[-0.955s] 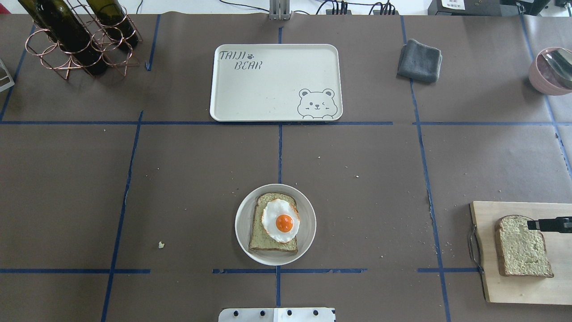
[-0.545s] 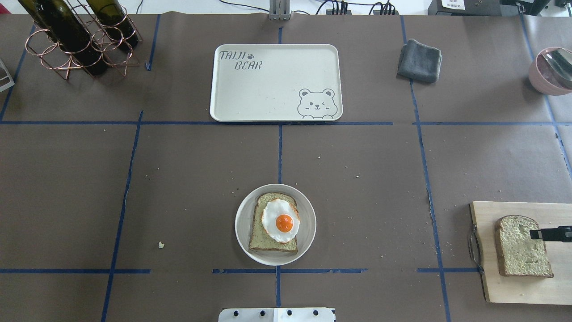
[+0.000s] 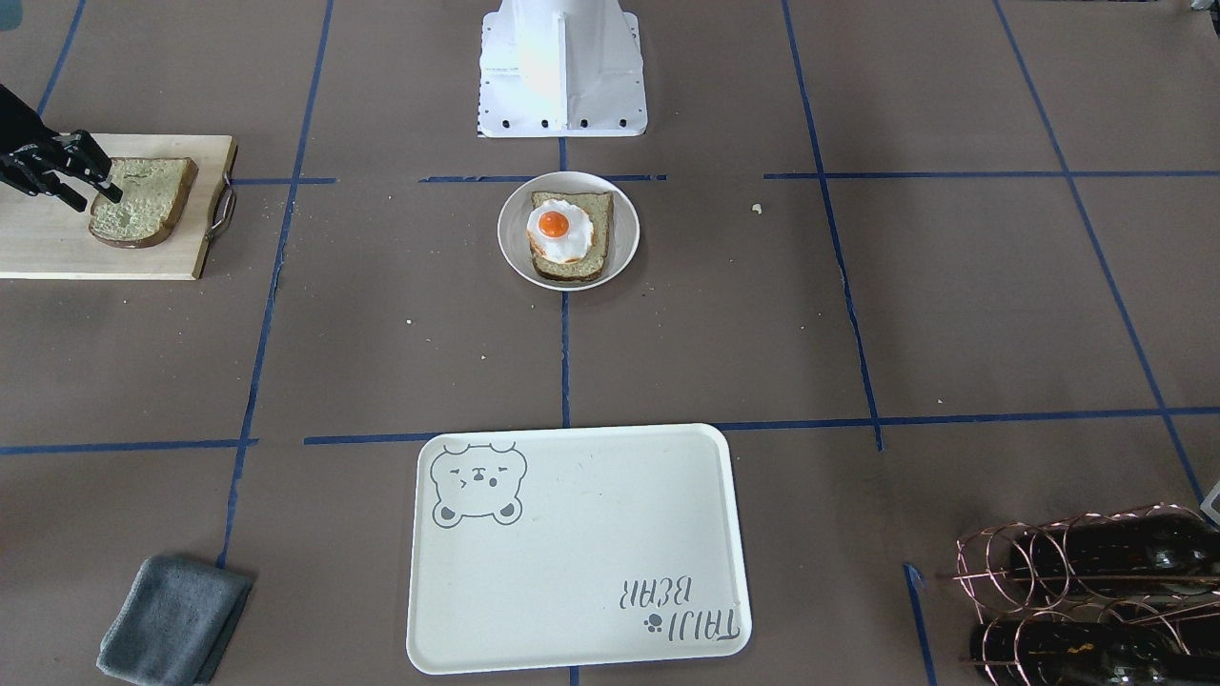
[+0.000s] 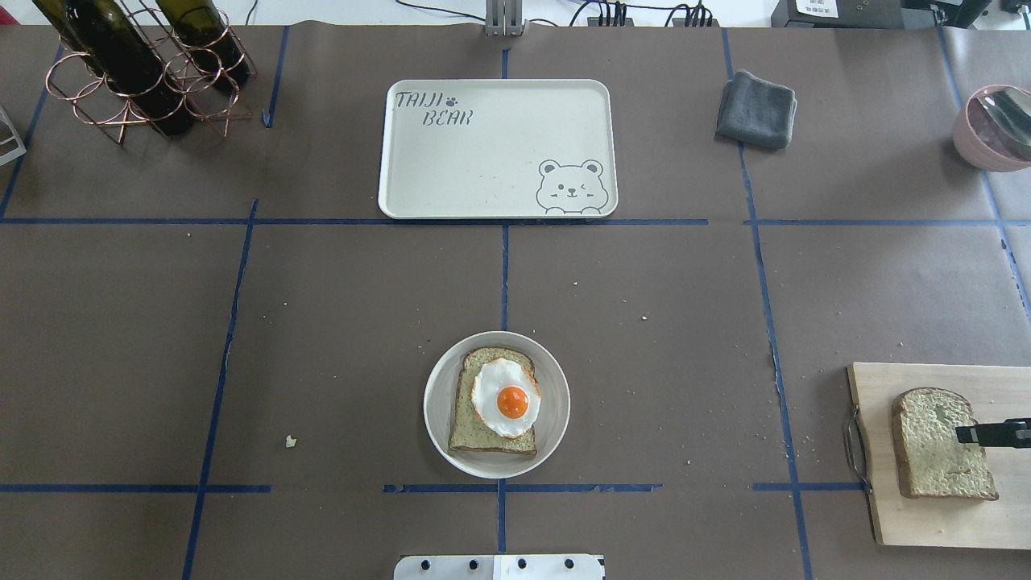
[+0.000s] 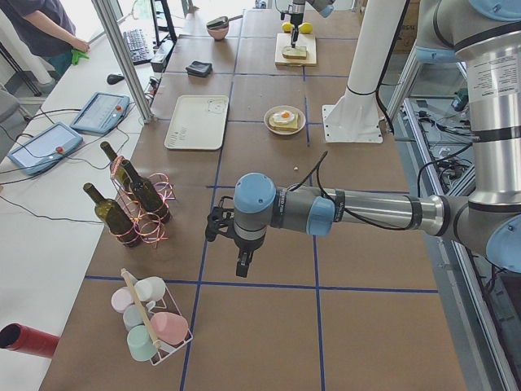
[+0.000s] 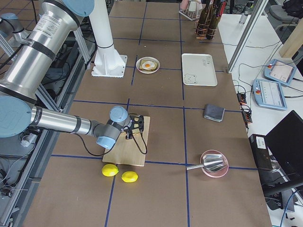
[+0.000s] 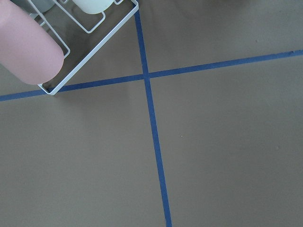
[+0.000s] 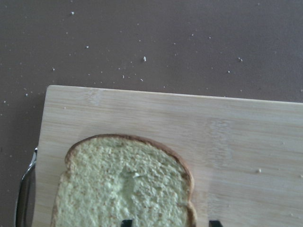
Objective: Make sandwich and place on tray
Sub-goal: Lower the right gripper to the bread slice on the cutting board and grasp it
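One slice of bread (image 4: 467, 423) lies on a round white plate (image 4: 439, 439) near the robot's base, with the fried egg (image 4: 506, 396) on top of it. The second slice (image 4: 934, 451) lies flat on the wooden cutting board (image 4: 902, 515) at the right. My right gripper (image 4: 966, 434) is open low over that slice's right edge. In the right wrist view (image 8: 170, 222) one fingertip is over the slice (image 8: 123, 184) and the other over the board. The tray (image 4: 483, 161) sits at the far centre. My left gripper (image 5: 242, 265) shows only in the exterior left view; it is open.
A grey cloth (image 4: 755, 109) lies right of the tray. A wine rack with bottles (image 4: 137, 72) stands at the far left and a pink bowl (image 4: 987, 129) at the far right. Two lemons (image 6: 120, 174) lie beyond the board. A wire cup rack (image 7: 47, 47) is off to the side of the left wrist.
My right gripper has moved across the slice on the board towards the robot's side of the table. The slice, plate and tray have not moved.
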